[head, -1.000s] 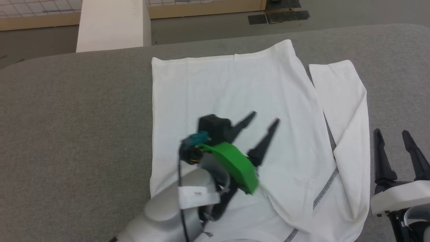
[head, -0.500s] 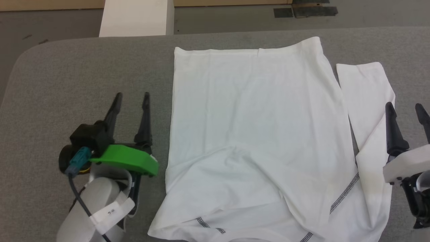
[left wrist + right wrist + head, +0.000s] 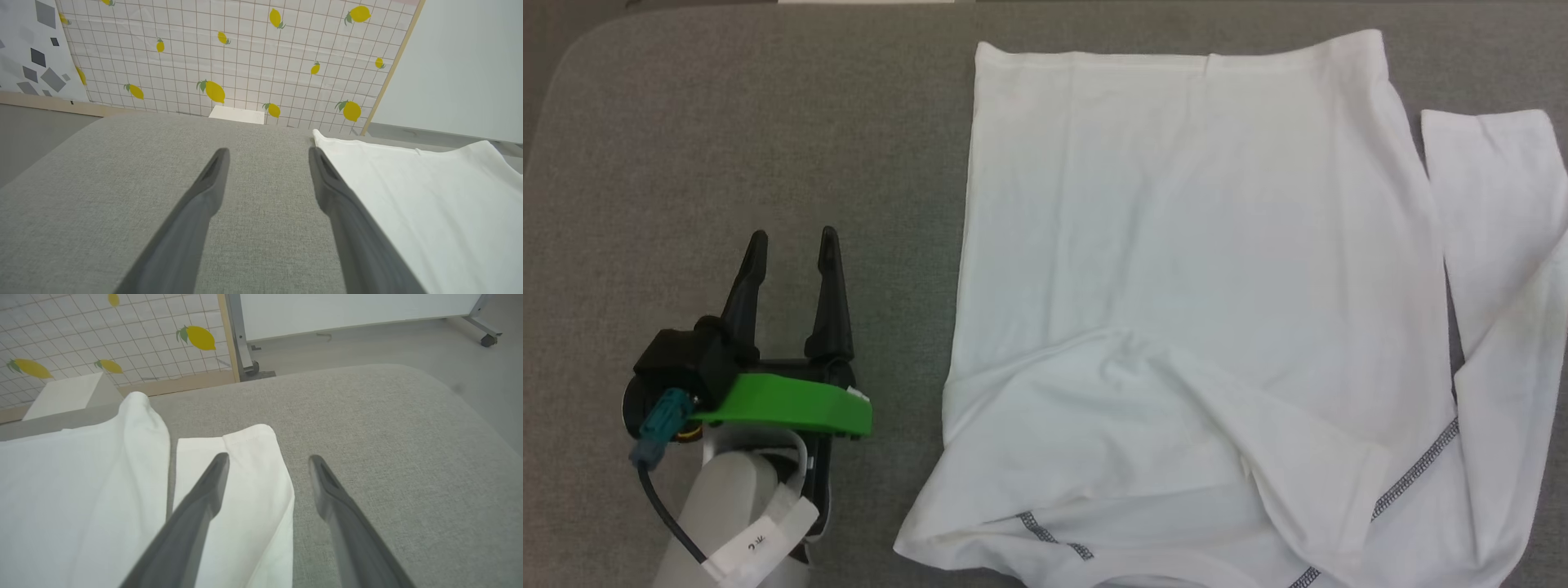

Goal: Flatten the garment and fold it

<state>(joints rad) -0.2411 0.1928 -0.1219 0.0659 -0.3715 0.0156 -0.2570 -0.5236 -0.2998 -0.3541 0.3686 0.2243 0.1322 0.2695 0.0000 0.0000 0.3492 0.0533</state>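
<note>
Jaws wide and empty, the left jaws had swung off the garment (image 3: pixel 1176 245), now just right of them, one sleeve (image 3: pixel 1494 229) still unfolded.

**Left tool spread wide over bare counter**

You see the left tool (image 3: pixel 268 152) with its two dark fingers well apart and nothing between them but the grey fabric counter (image 3: pixel 122 171). The garment (image 3: pixel 429 196) lies flat on the view's right. Its edge runs just beside the finger on that side, and you cannot tell whether they touch. Beyond the counter's far edge a white box (image 3: pixel 237 114) stands before a gridded backdrop (image 3: pixel 245 53) printed with lemons.
</note>
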